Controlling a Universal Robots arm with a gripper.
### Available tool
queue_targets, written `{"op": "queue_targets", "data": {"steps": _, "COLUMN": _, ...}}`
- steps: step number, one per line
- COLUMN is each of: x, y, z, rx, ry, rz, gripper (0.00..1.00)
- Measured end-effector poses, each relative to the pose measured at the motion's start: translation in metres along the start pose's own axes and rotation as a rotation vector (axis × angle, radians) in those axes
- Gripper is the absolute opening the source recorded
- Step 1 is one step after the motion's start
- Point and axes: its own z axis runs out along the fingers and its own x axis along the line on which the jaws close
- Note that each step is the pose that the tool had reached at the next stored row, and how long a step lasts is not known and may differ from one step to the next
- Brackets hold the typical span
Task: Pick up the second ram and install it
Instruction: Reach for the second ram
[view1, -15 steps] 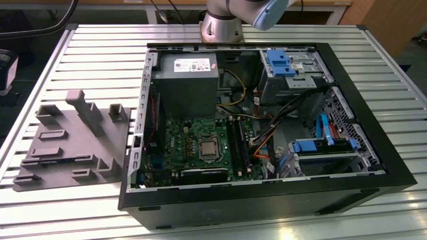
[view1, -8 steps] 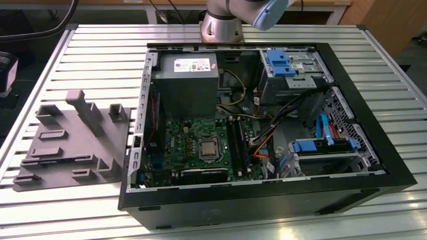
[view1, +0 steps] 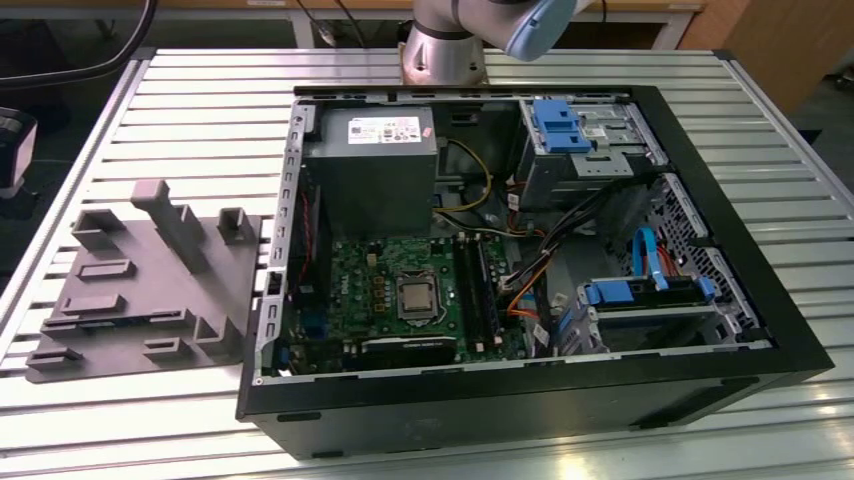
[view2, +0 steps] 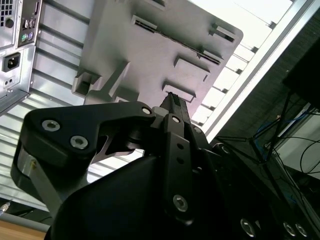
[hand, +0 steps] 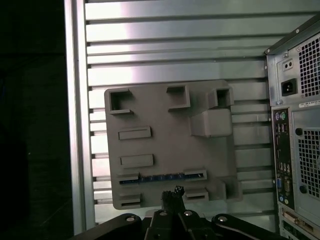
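A slatted aluminium table (hand: 175, 50) spreads beneath the gripper (hand: 172, 191), its ribs catching bright glare farther out ahead of it. Off to the gripper's side, past the table's edge rail (hand: 75, 125), the floor (hand: 30, 125) lies in deep shadow. In the exterior view, wooden furniture (view1: 787, 40) stands beyond the table.

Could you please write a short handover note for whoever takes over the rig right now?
Gripper: shut and empty, hanging over the grey tray, with its tips well above the ram stick.
Ram stick: on edge in a slot of the tray, which lies beside the open computer case on the slatted table.
Done: nothing yet; the stick is not picked up.
Left: the pick-up and the fitting into the memory slots on the board inside the case. I cannot tell what those slots already hold.
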Motion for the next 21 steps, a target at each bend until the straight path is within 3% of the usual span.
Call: {"op": "queue_targets", "data": {"steps": 21, "x": 0.0026, "y": -0.0018, "z": 0.0038, "rx": 0.0000, "ry": 0.0001, "rz": 0.000, "gripper": 0.11}}
